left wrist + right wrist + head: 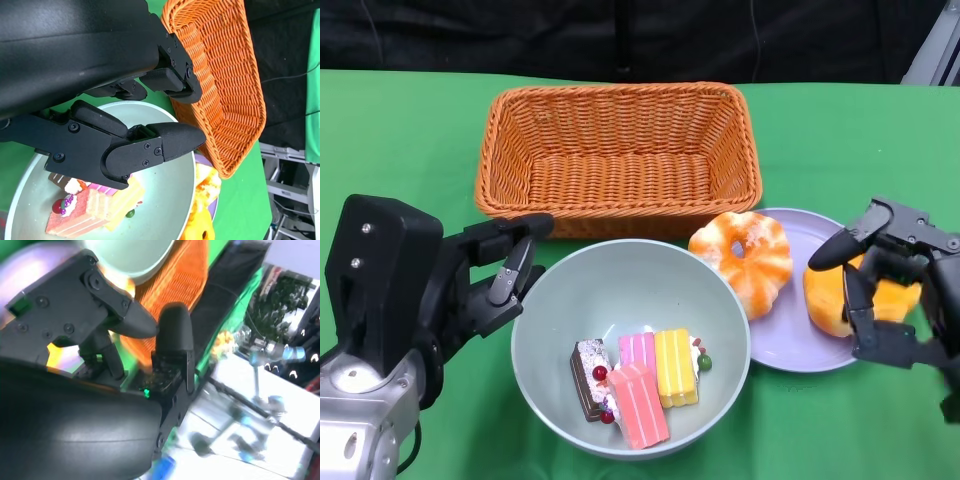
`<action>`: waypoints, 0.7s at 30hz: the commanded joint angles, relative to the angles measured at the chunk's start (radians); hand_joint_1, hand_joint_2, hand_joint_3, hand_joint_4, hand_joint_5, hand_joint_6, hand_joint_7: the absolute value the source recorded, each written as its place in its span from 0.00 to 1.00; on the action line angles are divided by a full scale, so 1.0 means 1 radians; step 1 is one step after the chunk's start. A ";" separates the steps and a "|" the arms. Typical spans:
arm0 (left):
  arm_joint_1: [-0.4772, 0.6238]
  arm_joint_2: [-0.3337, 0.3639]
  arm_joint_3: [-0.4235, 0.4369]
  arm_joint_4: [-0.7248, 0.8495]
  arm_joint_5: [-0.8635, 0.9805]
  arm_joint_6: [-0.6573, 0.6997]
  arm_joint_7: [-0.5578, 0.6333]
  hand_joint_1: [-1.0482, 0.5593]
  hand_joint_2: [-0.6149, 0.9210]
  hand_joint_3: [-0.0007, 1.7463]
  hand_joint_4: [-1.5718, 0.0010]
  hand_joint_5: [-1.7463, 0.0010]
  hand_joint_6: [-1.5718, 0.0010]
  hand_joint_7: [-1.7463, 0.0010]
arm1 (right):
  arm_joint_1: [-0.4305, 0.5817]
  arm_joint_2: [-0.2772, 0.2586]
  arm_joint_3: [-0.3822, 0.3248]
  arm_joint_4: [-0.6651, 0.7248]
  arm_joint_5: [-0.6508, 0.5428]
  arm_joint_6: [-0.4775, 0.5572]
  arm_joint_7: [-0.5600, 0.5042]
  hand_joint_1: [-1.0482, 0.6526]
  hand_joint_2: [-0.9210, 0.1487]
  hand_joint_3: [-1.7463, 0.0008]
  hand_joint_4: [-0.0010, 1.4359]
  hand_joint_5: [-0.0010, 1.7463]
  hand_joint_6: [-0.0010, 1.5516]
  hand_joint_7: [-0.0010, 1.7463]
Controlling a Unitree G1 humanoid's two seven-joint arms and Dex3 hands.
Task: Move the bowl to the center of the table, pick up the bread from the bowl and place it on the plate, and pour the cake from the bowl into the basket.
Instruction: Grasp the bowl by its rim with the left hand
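A pale green bowl point(620, 290) stands at the table's middle, with several cake pieces point(640, 385) in it. My left hand point(485, 275) is at the bowl's left rim, fingers spread and nothing in them; the left wrist view shows those fingers point(150, 145) over the bowl point(165, 185) and cake point(95, 210). A lavender plate point(790, 340) right of the bowl carries a ring-shaped orange-and-white bread point(745, 258). My right hand point(885, 285) is empty, well above a second orange bread point(825, 300) on the plate's right side.
An orange wicker basket point(620, 160) stands behind the bowl, with nothing in it, and its front wall is close to the bowl's far rim. Green cloth covers the table point(410, 130). The right wrist view shows the basket point(175, 295) and bowl point(130, 257) beyond my right hand point(125, 325).
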 commanded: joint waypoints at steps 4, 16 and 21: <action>0.006 0.037 -0.011 -0.012 0.021 -0.036 -0.016 0.20 1.00 0.41 0.67 0.99 0.64 0.99 | 0.060 0.024 -0.140 -0.194 0.525 0.424 0.094 0.57 0.36 0.31 0.62 0.98 0.49 0.90; 0.117 0.126 -0.098 -0.097 0.184 -0.354 -0.033 0.20 1.00 0.34 0.62 0.97 0.58 0.97 | 0.190 0.002 -0.330 -0.263 1.123 0.674 0.097 0.51 0.22 0.44 0.52 1.00 0.36 1.00; 0.160 0.302 -0.100 -0.106 0.326 -0.691 -0.103 0.23 1.00 0.28 0.58 0.95 0.57 0.98 | 0.219 0.005 -0.313 -0.268 1.118 0.657 0.104 0.51 0.23 0.45 0.52 1.00 0.36 1.00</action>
